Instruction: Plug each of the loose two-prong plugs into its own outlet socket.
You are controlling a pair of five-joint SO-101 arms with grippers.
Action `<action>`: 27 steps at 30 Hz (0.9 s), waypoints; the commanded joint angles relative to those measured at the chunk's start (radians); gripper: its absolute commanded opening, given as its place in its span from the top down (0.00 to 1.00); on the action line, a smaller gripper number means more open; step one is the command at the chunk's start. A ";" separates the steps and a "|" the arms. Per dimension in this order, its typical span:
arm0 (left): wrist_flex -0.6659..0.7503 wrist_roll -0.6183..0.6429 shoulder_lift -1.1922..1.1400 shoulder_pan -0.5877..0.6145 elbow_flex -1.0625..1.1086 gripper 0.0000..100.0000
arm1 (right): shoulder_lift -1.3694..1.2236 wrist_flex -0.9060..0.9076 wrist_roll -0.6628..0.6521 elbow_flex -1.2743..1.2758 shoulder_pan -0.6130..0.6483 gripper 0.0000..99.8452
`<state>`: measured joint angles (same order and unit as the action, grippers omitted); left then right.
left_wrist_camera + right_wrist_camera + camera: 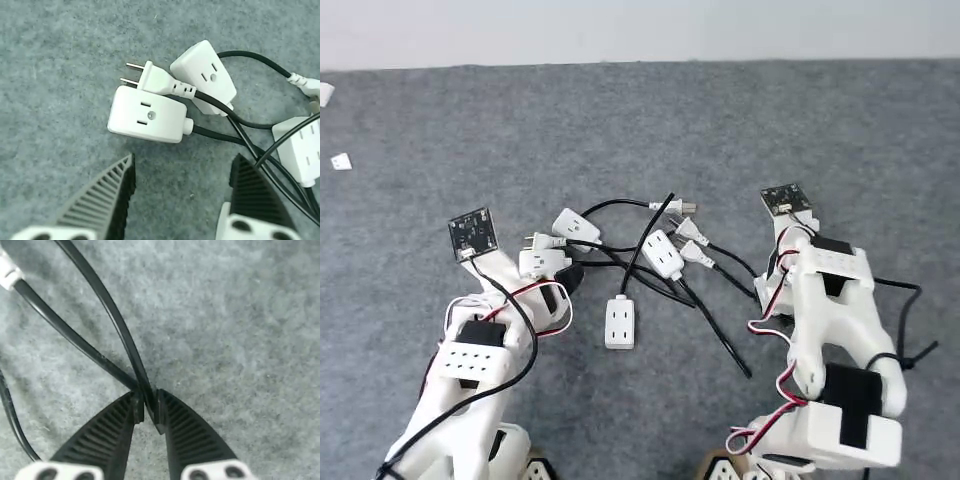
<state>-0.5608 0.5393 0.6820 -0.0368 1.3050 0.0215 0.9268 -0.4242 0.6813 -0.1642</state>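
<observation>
We log both arms as white printed shells, left arm [470, 370], right arm [840, 320]; black servo blocks [850, 400] set in; red-white wire bundles [765, 305] and black cables [525, 320]; square camera boards [473, 233] at wrists; black ribbed fingers [107, 200], white screw-holed bases [250, 226].

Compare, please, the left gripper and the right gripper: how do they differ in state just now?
The left gripper stands open and empty; the right gripper is shut on a black cord. The left gripper faces a white outlet socket and a loose plug; the right gripper faces mostly grey carpet. Both have black ribbed fingers.
</observation>
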 commanded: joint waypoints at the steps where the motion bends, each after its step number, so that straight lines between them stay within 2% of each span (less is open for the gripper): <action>1: 0.026 -0.008 -0.003 0.005 -0.047 0.71 | 0.039 -0.013 0.000 -0.003 -0.010 0.99; 8: 0.028 -0.009 -0.003 0.005 -0.044 0.71 | 0.042 0.027 0.037 -0.048 -0.036 0.99; 13: 0.029 -0.009 -0.002 0.005 -0.038 0.71 | 0.107 0.294 0.029 -0.233 -0.122 0.99; 18: 0.029 -0.011 -0.002 0.005 -0.036 0.71 | 0.320 0.547 0.037 -0.396 -0.200 0.99; 27: 0.029 -0.011 -0.002 0.005 -0.033 0.72 | 0.843 0.854 0.028 -0.402 -0.206 0.99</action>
<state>-0.5608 0.5393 0.6820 -0.0368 1.3050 0.6920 1.7016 -0.3966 0.3299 -0.3606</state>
